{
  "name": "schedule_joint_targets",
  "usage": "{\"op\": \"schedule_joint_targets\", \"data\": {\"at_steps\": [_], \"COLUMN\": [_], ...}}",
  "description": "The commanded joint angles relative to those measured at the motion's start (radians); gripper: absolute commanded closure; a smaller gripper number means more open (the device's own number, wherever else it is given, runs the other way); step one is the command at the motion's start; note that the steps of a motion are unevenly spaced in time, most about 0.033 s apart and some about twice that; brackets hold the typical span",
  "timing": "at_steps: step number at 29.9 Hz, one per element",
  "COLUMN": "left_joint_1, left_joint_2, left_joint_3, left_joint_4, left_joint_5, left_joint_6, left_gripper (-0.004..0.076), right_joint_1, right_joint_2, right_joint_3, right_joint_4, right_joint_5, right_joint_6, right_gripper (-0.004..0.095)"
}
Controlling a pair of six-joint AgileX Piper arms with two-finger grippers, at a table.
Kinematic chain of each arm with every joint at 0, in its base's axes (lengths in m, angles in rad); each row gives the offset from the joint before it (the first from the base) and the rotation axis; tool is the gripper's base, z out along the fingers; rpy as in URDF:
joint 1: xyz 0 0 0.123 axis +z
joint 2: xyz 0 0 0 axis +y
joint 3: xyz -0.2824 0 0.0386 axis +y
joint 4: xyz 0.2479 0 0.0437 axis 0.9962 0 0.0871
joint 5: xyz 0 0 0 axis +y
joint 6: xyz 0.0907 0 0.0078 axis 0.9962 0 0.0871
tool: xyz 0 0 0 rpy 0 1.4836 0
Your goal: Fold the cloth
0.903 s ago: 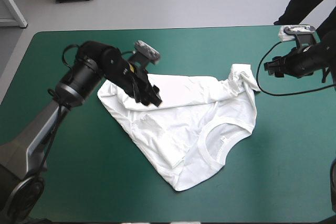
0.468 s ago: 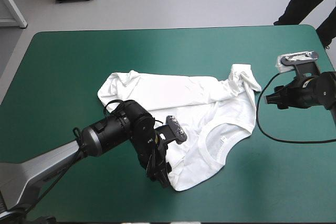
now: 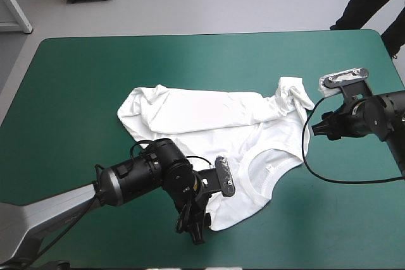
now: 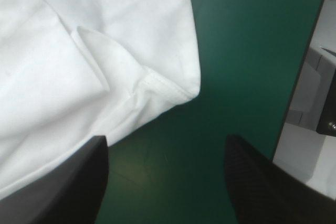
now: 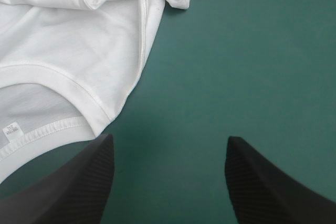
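High view shows my white T-shirt (image 3: 209, 124) lying spread but wrinkly in the middle of the teal-green counter (image 3: 76, 80). My left tool (image 3: 195, 232) is at the shirt's near corner, its black fingers (image 4: 52, 192) wide apart, holding nothing. My right tool (image 3: 319, 128) sits just beside the shirt's right edge, near the bunched sleeve. It is open and empty too, with only bare counter between its two sides.
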Motion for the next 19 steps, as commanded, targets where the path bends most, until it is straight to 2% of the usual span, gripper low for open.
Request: {"op": "schedule_joint_targets", "data": {"at_steps": [1,13,19], "left_joint_1": [-0.025,-0.077,-0.077], "left_joint_2": [-0.01,0.134,0.194], "left_joint_3": [-0.02,-0.02,-0.012], "left_joint_4": [-0.01,0.003,-0.001], "left_joint_5": [-0.03,-0.078,-0.143], "left_joint_6": [0.042,0.076,0.08], "left_gripper": [0.0262,0.0262,0.0262], "right_joint_1": [0.006,0.008,0.008], "right_joint_2": [-0.028,-0.033,-0.033], "right_joint_3": [-0.025,-0.025,-0.025], "right_joint_4": [-0.021,-0.031,-0.031], "right_joint_5": [-0.032,-0.032,-0.032], "right_joint_6": [0.002,0.002,0.007], "right_gripper": [0.0331,0.0331,0.0331]}}
